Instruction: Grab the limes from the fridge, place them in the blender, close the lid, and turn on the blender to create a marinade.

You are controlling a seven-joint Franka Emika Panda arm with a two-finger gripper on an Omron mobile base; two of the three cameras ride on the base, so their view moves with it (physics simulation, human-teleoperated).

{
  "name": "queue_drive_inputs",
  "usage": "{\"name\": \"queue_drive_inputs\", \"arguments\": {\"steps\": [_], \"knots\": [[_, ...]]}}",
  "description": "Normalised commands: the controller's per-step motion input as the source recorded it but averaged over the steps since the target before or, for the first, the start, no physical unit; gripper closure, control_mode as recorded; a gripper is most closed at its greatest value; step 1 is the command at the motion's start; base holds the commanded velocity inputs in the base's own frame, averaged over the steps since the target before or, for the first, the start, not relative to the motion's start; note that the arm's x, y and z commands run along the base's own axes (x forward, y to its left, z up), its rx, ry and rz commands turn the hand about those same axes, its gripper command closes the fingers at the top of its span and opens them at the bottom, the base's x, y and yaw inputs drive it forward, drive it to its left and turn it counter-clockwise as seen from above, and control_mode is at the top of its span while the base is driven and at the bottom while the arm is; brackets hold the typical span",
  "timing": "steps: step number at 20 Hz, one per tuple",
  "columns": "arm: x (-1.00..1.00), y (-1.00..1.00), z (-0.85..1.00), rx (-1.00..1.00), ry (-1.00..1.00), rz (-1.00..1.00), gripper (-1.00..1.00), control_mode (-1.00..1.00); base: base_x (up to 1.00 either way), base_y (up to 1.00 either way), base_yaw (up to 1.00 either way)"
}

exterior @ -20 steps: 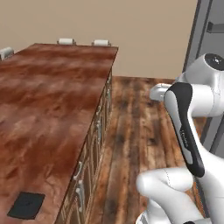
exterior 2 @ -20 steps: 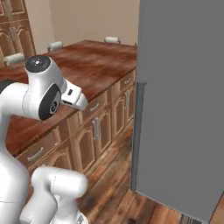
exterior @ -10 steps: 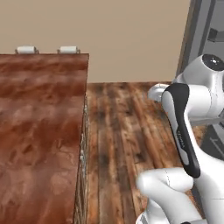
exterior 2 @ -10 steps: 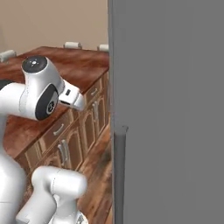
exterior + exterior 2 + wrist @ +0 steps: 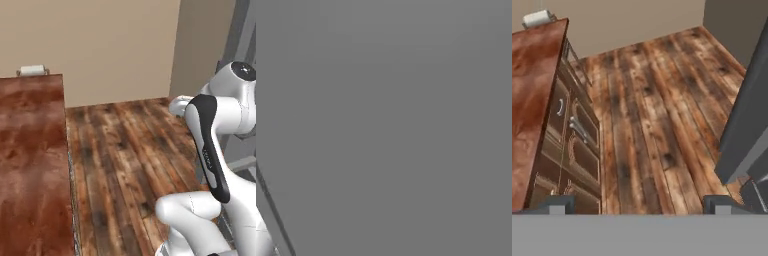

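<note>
The gripper (image 5: 640,205) hung with its two dark fingertips (image 5: 558,204) set wide apart, nothing between them, pointing down at the bare plank floor (image 5: 647,115). To one side ran the reddish-brown counter (image 5: 534,85) with carved cabinet doors (image 5: 572,145) beneath it; a small white object (image 5: 536,18), too blurred to name, sat at its far end against the beige wall (image 5: 110,45). On the other side stood the fridge (image 5: 744,125), its flat grey face (image 5: 396,110) close by the arm. No writing could be read anywhere.
</note>
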Motion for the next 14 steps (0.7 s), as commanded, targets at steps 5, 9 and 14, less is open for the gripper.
{"name": "queue_drive_inputs", "arguments": {"steps": [5,9,14], "knots": [[0.00,0.00,0.00,0.00,0.00,0.00,-1.00,1.00,0.50,0.25,-0.63],[0.00,0.00,0.00,0.00,0.00,0.00,-1.00,1.00,0.07,0.22,-0.64],[0.00,0.00,0.00,0.00,0.00,0.00,-1.00,1.00,0.00,0.17,-0.63]]}}
